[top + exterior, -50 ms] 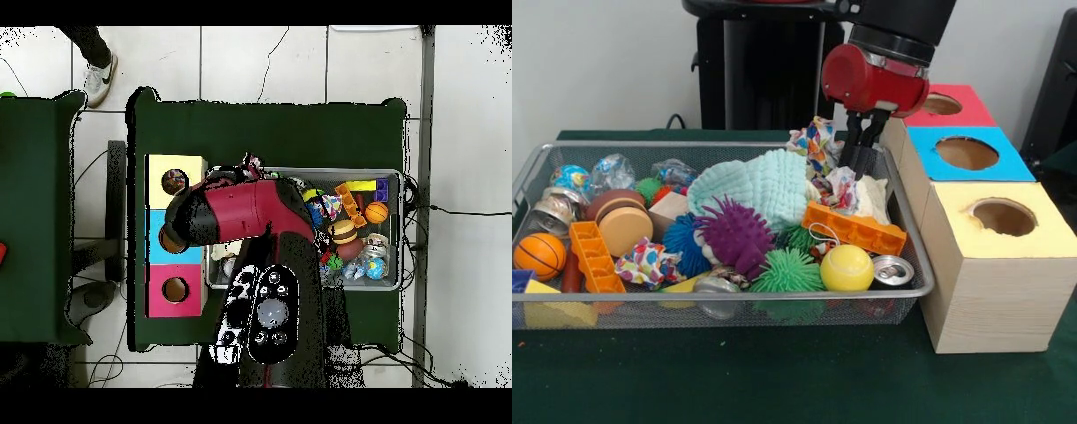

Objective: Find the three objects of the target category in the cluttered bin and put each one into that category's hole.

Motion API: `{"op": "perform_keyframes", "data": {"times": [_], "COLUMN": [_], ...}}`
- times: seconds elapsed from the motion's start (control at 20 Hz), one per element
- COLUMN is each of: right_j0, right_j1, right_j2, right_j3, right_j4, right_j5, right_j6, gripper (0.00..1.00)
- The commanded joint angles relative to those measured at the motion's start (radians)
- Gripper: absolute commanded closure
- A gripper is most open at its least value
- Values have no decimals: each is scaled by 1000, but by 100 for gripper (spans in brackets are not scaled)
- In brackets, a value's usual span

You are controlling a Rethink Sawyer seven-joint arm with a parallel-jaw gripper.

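From the front you see the jaws (858, 159) down in the bin (724, 305) at its right rear corner; the two black fingers (869, 141) stand close together, tips against a patterned crumpled wrapper (840, 187), but you cannot tell whether they grip it; a second wrapper (817, 141) sits just behind; the mint cloth (759, 181) lies left of them, the orange block (856, 230) in front, the yellow ball (847, 268) and can (893, 270) nearer the front rim; right of the bin stand the red box (953, 104), blue box (967, 152) and yellow box (1002, 221), each with a round hole.

From overhead the arm (240, 212) covers the bin's (395, 230) left half and the jaws are hidden; the three boxes (176, 235) line up left of it on the green desk (270, 125); a shoe (102, 78) shows at top left.
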Motion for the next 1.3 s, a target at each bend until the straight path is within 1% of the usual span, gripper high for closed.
{"op": "perform_keyframes", "data": {"times": [0.05,0.45,1.1,1.2,1.3], "right_j0": [-11,-31,-26,-9,37], "right_j1": [37,32,40,38,29], "right_j2": [104,114,116,98,72], "right_j3": [100,114,109,101,66], "right_j4": [-23,-25,-30,-34,-35], "right_j5": [-23,-39,-40,-34,22], "right_j6": [71,69,81,96,110], "gripper": [100,100,100,100,100]}}
